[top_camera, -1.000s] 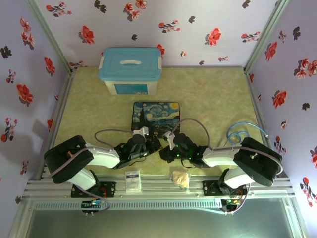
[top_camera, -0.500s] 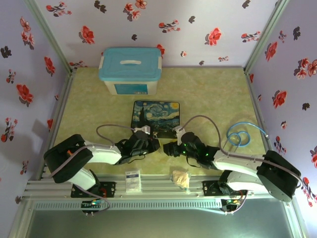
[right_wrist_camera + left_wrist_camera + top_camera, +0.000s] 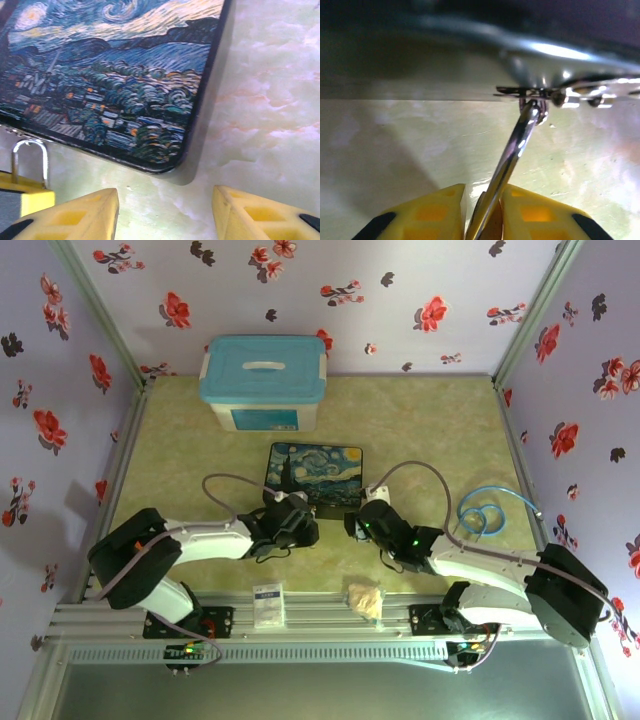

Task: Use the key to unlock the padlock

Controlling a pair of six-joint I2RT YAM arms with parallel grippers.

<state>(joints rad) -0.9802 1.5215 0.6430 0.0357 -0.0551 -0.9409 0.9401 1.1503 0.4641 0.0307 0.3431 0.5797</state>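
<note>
Likely step: steadying padlock (image 3: 518,142), pinched in closed left tool (image 3: 482,200), shackle toward painted box (image 3: 125,75). Right tool (image 3: 164,192) spread wide, empty. Next, probably: fetch key, aim finely into lock.

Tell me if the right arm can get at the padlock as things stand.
Probably yes: the right gripper is open and empty, and the padlock, held in the left gripper by the painted box, lies close beside it with only bare table between.

Both arms stretched fwd & low, L claw (image 3: 481,202) pinched tight, R claw (image 3: 165,200) spread wide.
</note>
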